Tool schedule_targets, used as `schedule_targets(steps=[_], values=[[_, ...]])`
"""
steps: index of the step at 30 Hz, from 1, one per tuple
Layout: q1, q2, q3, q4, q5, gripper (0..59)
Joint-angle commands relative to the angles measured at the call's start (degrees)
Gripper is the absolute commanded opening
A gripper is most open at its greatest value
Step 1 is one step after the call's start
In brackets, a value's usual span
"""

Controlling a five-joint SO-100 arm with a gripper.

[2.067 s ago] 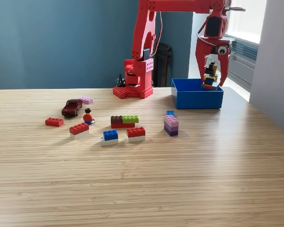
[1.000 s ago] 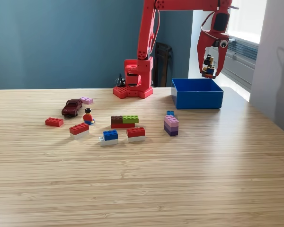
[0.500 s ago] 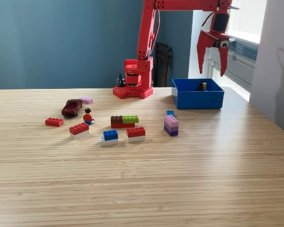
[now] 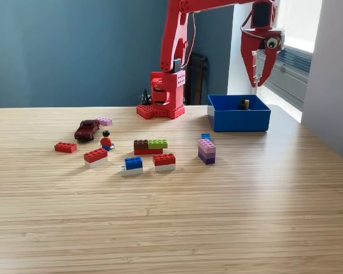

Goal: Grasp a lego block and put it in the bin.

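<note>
Since two seconds ago the black-and-yellow piece point(image 4: 243, 104) has dropped from the gripper point(image 4: 259, 81) into the bin point(image 4: 238, 119), at two o'clock from the brick cluster. The claw hangs shut and empty above; lift clear before swinging away.

The wooden counter point(image 4: 228, 217) carries the blue bin point(image 4: 238, 119) and the arm's red base point(image 4: 162, 108) at the back. Nearer lie a dark toy car point(image 4: 87, 129), a minifigure point(image 4: 106, 140), loose bricks point(image 4: 95, 155) and a purple stack point(image 4: 206, 152), perhaps with a blue piece behind.
</note>
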Motion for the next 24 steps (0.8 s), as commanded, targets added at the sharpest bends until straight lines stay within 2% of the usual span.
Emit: schedule_targets(steps=[1, 12, 24], values=[[12.3, 4.92, -4.31, -0.7, -0.7, 0.1], [27.6, 4.83, -1.67, -1.49, -3.52, 0.1], [30.23, 4.83, 1.93, -5.01, -4.83, 0.1]])
